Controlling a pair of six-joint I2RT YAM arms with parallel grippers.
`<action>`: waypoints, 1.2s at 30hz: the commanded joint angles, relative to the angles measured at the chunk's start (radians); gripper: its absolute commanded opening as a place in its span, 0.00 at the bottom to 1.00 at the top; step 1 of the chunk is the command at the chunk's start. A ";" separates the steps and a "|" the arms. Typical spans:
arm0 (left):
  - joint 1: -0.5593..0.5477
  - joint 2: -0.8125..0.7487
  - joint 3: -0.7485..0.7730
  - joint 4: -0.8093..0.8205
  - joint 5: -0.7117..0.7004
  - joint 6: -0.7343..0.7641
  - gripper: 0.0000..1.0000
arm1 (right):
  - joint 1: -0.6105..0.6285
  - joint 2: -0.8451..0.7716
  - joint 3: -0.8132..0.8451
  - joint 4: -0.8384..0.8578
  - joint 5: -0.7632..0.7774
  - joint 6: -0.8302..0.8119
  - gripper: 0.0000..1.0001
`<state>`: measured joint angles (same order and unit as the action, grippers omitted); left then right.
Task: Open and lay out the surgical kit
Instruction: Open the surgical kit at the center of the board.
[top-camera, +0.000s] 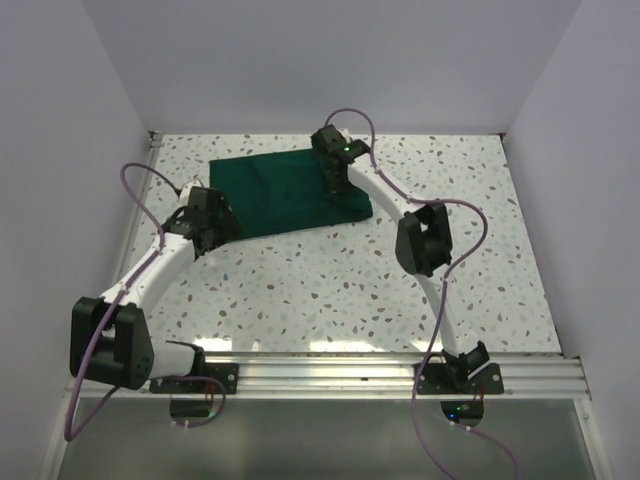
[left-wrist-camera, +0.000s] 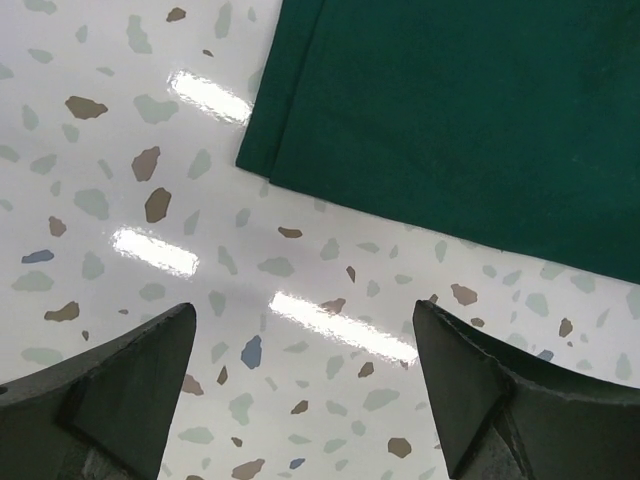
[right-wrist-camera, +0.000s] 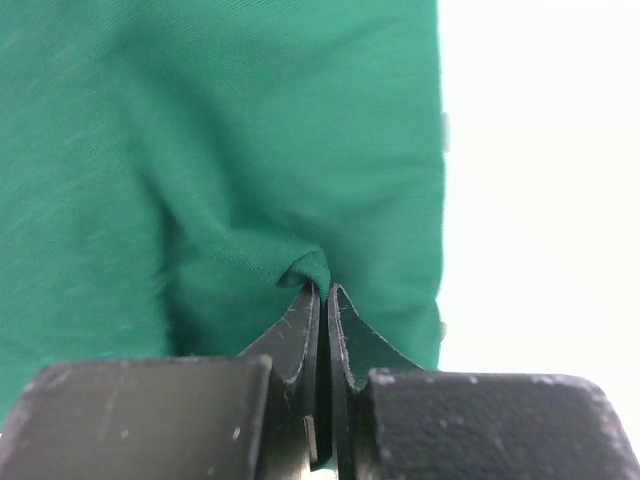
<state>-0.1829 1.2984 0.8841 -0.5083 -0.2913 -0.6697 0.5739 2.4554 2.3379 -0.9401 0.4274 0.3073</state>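
Plainly the unfolding step is in hand, judging by how things lie. On the left, the left hand (left-wrist-camera: 303, 318) hovers with its fingers spread wide and holding nothing. It sits just off the near left corner of the dark green cloth (top-camera: 275, 190), above bare speckled surface (top-camera: 330, 290). The cloth lies as a folded bundle toward the far side of the surface, a little left of centre. Its layered edges show at that corner in the left wrist view. Further right, the right hand (right-wrist-camera: 322, 292) is raised over the bundle's right part, its fingers pressed together on a small raised pucker of fabric near the right edge.

The next move, I judge, calls for carrying that pinched layer outward so the top flap peels open without dragging the whole bundle along. The left hand looks placed to pin or take the near left corner. So thin a pinch could slip.

Counted: one cloth bundle, two hands. No tray, forceps, tweezers or clamps show; whether they lie inside the folds cannot be told.
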 joint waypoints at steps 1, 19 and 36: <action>-0.018 0.058 0.068 0.037 0.008 0.016 0.94 | -0.144 -0.200 -0.038 -0.025 0.106 0.087 0.00; -0.067 0.309 0.308 0.044 -0.029 0.099 0.93 | -0.375 -0.191 -0.325 -0.137 -0.023 0.101 0.99; -0.101 0.561 0.411 0.108 0.012 0.164 0.93 | -0.384 -0.277 -0.062 0.104 -0.321 0.084 0.98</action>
<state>-0.2619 1.8576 1.2465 -0.4515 -0.2951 -0.5190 0.1875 2.2234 2.2101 -0.9802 0.3515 0.4080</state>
